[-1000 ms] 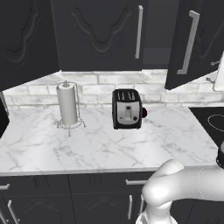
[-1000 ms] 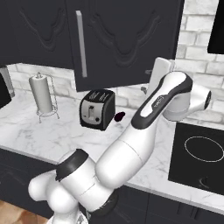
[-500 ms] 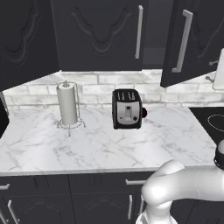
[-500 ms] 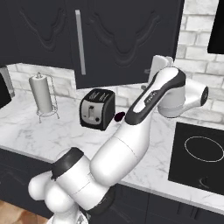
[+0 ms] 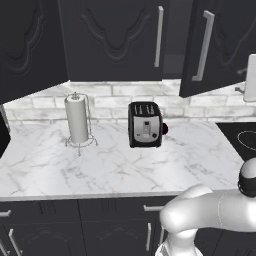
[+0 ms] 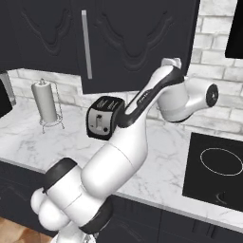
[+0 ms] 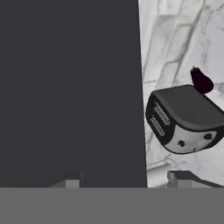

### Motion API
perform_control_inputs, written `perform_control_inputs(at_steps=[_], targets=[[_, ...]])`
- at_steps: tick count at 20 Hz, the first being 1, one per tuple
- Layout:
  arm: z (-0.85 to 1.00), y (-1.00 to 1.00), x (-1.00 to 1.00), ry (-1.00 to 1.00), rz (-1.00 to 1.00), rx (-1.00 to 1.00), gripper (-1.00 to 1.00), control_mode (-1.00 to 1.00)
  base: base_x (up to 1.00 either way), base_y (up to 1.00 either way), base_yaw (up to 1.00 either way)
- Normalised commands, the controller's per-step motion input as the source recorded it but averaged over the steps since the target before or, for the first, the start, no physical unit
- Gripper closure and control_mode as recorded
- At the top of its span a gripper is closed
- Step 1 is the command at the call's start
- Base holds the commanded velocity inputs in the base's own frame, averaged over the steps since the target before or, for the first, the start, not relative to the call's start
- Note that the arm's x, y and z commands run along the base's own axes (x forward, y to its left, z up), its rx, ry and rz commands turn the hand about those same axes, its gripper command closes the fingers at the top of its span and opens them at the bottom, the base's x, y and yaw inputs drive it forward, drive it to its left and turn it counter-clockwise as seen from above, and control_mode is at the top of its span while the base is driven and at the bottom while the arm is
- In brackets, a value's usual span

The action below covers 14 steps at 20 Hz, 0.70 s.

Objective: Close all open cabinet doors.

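The right-hand cabinet door hangs ajar, its long silver handle on the free edge beside a narrow dark gap. In the right base view my hand reaches up in front of the same door's lower right part. The hand view has that door's flat black face close ahead. My gripper is open, fingertips apart, gripping nothing. The middle door lies flush. The far-left door stands swung out toward the camera.
On the marble counter stand a black and silver toaster and a paper towel holder. A small dark red thing lies behind the toaster. A black cooktop lies at the right. Lower drawer fronts run below.
The right-hand door has swung further toward its frame, and the gap beside its handle has narrowed. My forearm and hand moved left with it.
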Motion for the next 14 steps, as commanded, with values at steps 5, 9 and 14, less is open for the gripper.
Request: perform_control_inputs(at_steps=[5,9,14], targets=[[-0.24,0.54,0.6,0.11,-0.18,-0.06,-1.0,-1.0,0.0,0.0,0.0],[-0.27,0.47,0.61,0.14,-0.25,-0.04,-1.0,-1.0,0.0,0.0,0.0],[-0.29,0.44,0.62,0.16,-0.28,-0.04,-1.0,-1.0,0.0,0.0,0.0]])
